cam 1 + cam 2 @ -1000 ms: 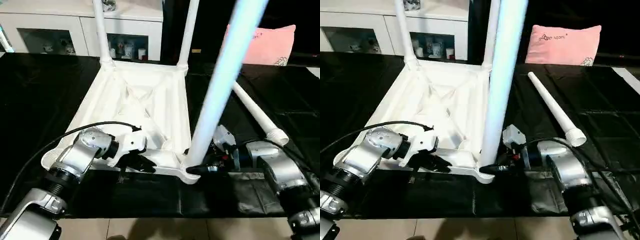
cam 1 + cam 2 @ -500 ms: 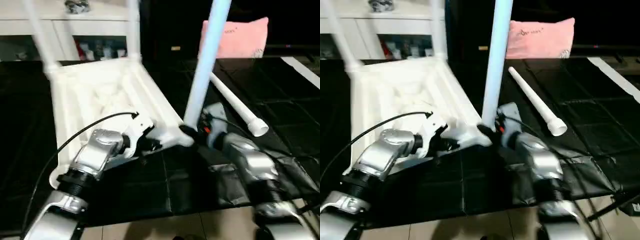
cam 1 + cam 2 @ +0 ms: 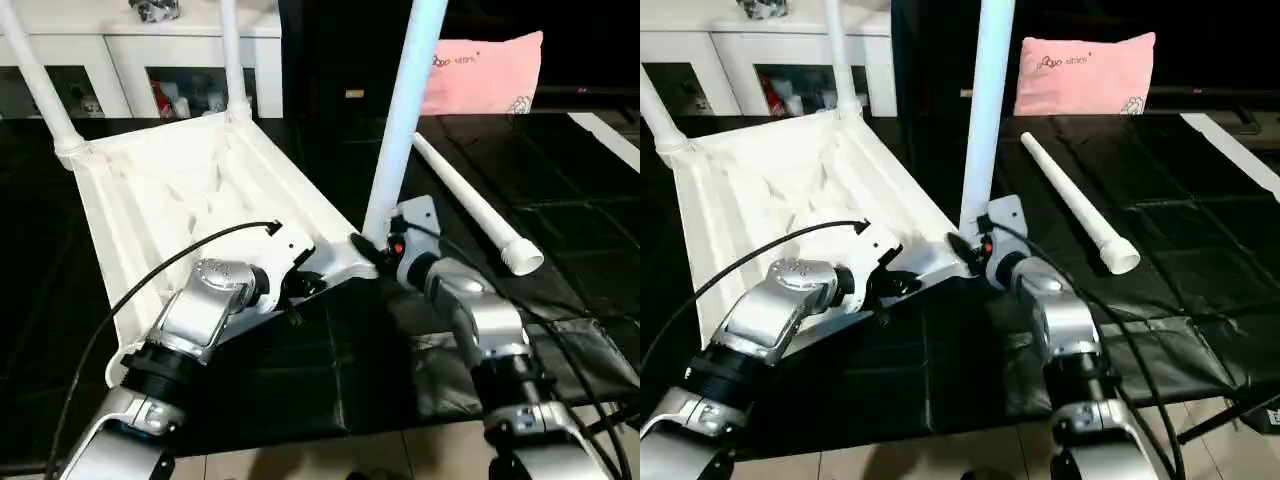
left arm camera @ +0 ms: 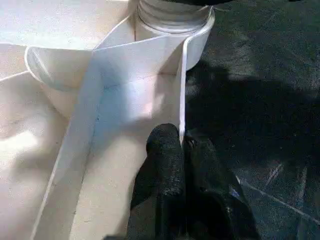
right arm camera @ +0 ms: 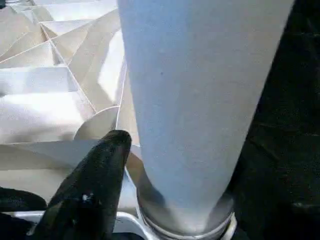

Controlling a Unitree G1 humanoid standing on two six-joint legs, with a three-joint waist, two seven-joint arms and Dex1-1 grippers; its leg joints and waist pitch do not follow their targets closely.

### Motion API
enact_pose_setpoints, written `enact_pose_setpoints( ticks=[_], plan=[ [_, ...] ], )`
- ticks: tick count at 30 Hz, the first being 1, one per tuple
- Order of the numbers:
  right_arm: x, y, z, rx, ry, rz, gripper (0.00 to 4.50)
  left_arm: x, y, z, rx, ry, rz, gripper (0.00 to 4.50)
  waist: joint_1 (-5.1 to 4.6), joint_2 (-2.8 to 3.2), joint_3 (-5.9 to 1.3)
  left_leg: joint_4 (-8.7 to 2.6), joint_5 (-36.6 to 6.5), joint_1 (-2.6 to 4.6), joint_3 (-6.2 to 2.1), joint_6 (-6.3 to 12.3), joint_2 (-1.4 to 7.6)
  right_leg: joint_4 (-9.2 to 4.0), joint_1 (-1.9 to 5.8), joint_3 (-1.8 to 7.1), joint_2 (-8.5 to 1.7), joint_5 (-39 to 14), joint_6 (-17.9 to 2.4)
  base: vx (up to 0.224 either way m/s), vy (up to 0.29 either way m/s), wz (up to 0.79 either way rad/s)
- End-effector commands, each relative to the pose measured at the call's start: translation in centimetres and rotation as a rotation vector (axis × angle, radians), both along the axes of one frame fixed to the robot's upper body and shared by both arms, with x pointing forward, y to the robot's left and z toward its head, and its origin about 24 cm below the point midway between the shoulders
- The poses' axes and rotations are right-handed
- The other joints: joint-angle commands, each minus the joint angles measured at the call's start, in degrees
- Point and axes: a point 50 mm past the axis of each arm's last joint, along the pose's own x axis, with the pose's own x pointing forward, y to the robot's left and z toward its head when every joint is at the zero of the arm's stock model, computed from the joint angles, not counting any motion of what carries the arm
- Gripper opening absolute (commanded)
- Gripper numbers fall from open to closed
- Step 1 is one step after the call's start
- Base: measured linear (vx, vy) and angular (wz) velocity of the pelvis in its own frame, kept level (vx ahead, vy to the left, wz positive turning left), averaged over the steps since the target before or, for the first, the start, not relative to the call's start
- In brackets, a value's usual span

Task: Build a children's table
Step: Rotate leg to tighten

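Three legs stand upright in the corner sockets of the upturned tabletop on the black mat, and the near one rises right beside the right gripper, which hugs its base with one finger showing, so whether it is clamped or released cannot be told. The left gripper pinches the tabletop's near rim wall between its closed fingers, just left of that socket. One fourth leg lies loose on the mat to the right, long axis running far-left to near-right, wide end nearest, closer to the right arm; the empty socket sits at the near-left corner.
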Motion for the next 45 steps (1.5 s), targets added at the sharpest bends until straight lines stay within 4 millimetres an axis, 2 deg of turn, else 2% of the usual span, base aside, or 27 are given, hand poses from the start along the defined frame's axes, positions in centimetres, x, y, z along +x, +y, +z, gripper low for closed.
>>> enact_pose_setpoints(
  ticks=[1, 2, 3, 5, 9, 10, 11, 12, 15, 17, 19, 22, 26, 32, 34, 37, 38, 42, 45],
  plan=[
    [-1.5, 2.4, -1.0, 0.036, 0.048, 0.171, 3.51, 0.2, -1.8, 2.5, -0.072, -0.113, -0.099, 0.0, 0.57, 0.22, -3.7, -3.71, -8.2, -0.18, -0.49, 2.82, 1.59, -4.37, 3.78, 4.12, -3.8, -16.6, -7.4, 0.0, 0.0, 0.0],
    [-1.9, 1.6, -1.1, 0.035, 0.034, 0.196, 3.51, 0.2, -1.4, 2.5, -0.064, -0.117, -0.118, 0.0, 0.56, 0.22, -3.67, -3.75, -8.3, -0.18, -0.5, 2.85, 1.63, -4.33, 3.76, 4.14, -3.82, -16.5, -7.5, 0.0, 0.0, 0.0],
    [-2.0, 1.5, -1.1, 0.035, 0.032, 0.198, 3.78, 0.2, -1.3, 2.5, -0.063, -0.117, -0.121, 0.0, 0.75, 0.27, -3.7, -3.66, -8.3, -0.13, -0.43, 3.1, 1.61, -4.41, 3.81, 4.15, -3.84, -16.1, -7.4, 0.0, 0.0, 0.0],
    [-2.5, 0.5, -1.1, 0.04, 0.02, 0.227, 3.88, 0.2, -0.8, 2.4, -0.061, -0.124, -0.151, 0.0, 0.91, 0.3, -3.68, -3.71, -8.3, -0.17, -0.44, 3.36, 1.62, -4.35, 3.82, 4.17, -3.8, -15.7, -7.5, 0.0, 0.0, 0.0],
    [-3.3, -1.8, -1.1, 0.029, -0.009, 0.294, 4.19, -0.3, 0.1, 2.2, -0.059, -0.127, -0.254, 0.0, 1.84, 0.29, -3.68, -3.77, -8.7, 0.0, -0.39, 3.65, 1.71, -4.4, 3.79, 4.23, -3.84, -16.0, -7.4, 0.0, 0.0, 0.0],
    [-3.4, -2.3, -1.1, 0.021, -0.015, 0.304, 4.33, -0.4, 0.3, 2.1, -0.053, -0.129, -0.272, 0.0, 1.97, 0.4, -3.66, -3.81, -9.0, 0.24, -0.36, 3.52, 1.84, -4.37, 3.56, 4.25, -3.82, -15.8, -7.7, 0.0, 0.0, 0.0],
    [-3.7, -3.7, -0.8, 0.001, -0.032, 0.336, 4.39, -0.6, 0.9, 1.9, -0.031, -0.127, -0.321, 0.0, 2.13, 0.45, -3.6, -3.81, -9.2, 0.29, -0.38, 3.57, 1.75, -4.52, 3.54, 4.2, -3.8, -16.1, -7.6, 0.0, 0.0, 0.0],
    [-3.7, -3.9, -0.7, 0.0, -0.036, 0.344, 4.45, -0.6, 1.0, 1.9, -0.03, -0.125, -0.33, 0.0, 2.24, 0.37, -3.56, -3.84, -10.0, 0.24, -0.36, 3.49, 1.74, -4.54, 3.67, 4.21, -3.77, -16.8, -7.5, 0.0, 0.0, 0.0],
    [-3.8, -4.8, -0.2, 0.0, -0.047, 0.37, 4.45, -0.7, 1.3, 1.9, -0.03, -0.117, -0.358, 0.0, 2.84, 0.33, -3.61, -3.81, -9.8, 0.21, -0.35, 3.32, 1.79, -4.42, 3.69, 4.27, -3.91, -16.8, -7.6, 0.0, 0.0, 0.0],
    [-4.5, -6.2, 0.9, -0.005, -0.055, 0.499, 4.45, -1.2, 2.0, 1.9, -0.007, -0.098, -0.445, 0.0, 3.13, 0.49, -3.64, -3.8, -10.1, 0.27, -0.4, 3.41, 1.8, -4.55, 3.77, 4.2, -3.91, -17.1, -7.4, 0.0, 0.0, 0.0],
    [-4.6, -6.5, 1.1, -0.008, -0.052, 0.528, 4.45, -1.2, 2.2, 1.8, 0.0, -0.095, -0.462, 0.0, 3.45, 0.41, -3.69, -3.76, -9.2, 0.26, -0.39, 3.83, 1.88, -4.24, 3.81, 4.28, -3.85, -15.8, -7.7, 0.0, 0.0, 0.0],
    [-5.3, -7.5, 1.5, -0.056, -0.017, 0.663, 4.45, -1.7, 2.8, 1.6, 0.014, -0.071, -0.554, 0.0, 3.78, 0.18, -3.64, -3.66, -9.1, 0.14, -0.33, 4.35, 1.7, -4.34, 3.82, 4.17, -3.81, -16.1, -7.8, 0.0, 0.0, 0.0],
    [-5.2, -7.9, 1.9, -0.059, -0.002, 0.719, 4.45, -1.8, 2.9, 1.6, 0.018, -0.059, -0.606, 0.0, 4.44, 0.21, -3.67, -3.68, -9.3, 0.29, -0.27, 3.79, 1.92, -4.37, 3.66, 4.11, -3.93, -17.6, -7.9, 0.0, 0.0, 0.0],
    [-5.0, -7.8, 2.2, -0.058, 0.017, 0.833, 4.45, -2.1, 2.7, 1.6, 0.028, -0.047, -0.691, 0.0, 4.69, 0.1, -3.72, -3.64, -9.2, 0.24, -0.28, 3.69, 2.01, -4.21, 3.71, 4.09, -3.95, -17.5, -8.1, 0.0, 0.0, 0.0],
    [-4.8, -7.4, 2.3, -0.062, 0.025, 0.888, 4.16, -2.2, 2.4, 1.6, 0.033, -0.044, -0.732, 0.0, 4.7, -0.14, -3.75, -3.58, -9.1, 0.16, -0.25, 3.68, 1.93, -4.25, 3.77, 4.04, -3.93, -18.1, -7.8, 0.0, 0.0, 0.0],
    [-4.7, -7.1, 2.3, -0.065, 0.038, 0.939, 3.96, -2.2, 2.2, 1.4, 0.041, -0.043, -0.757, 0.0, 4.78, -0.2, -3.77, -3.51, -8.7, 0.08, -0.25, 3.77, 1.95, -4.18, 3.77, 4.05, -3.98, -18.3, -7.8, 0.0, 0.0, 0.0],
    [-4.7, -7.1, 2.3, -0.065, 0.038, 0.939, 3.71, -2.2, 2.2, 1.4, 0.041, -0.043, -0.757, 0.0, 4.79, -0.18, -3.79, -3.55, -8.5, 0.09, -0.3, 3.74, 2.06, -4.11, 3.8, 4.09, -4.03, -18.1, -7.8, 0.0, 0.0, 0.0],
    [-4.7, -7.0, 2.3, -0.059, 0.042, 0.982, 3.51, -2.2, 2.2, 1.4, 0.045, -0.045, -0.768, 0.0, 4.8, -0.28, -3.85, -3.49, -7.8, 0.04, -0.24, 4.05, 2.03, -3.93, 3.79, 4.08, -3.94, -16.7, -8.3, 0.0, 0.0, 0.0],
    [-4.6, -7.0, 2.3, -0.057, 0.048, 1.002, 3.25, -2.1, 2.3, 1.3, 0.049, -0.046, -0.767, 0.0, 4.77, -0.33, -3.78, -3.45, -8.3, 0.0, -0.22, 3.94, 1.93, -4.13, 3.83, 4.01, -3.96, -18.4, -7.7, 0.0, 0.0, 0.0]
  ],
)
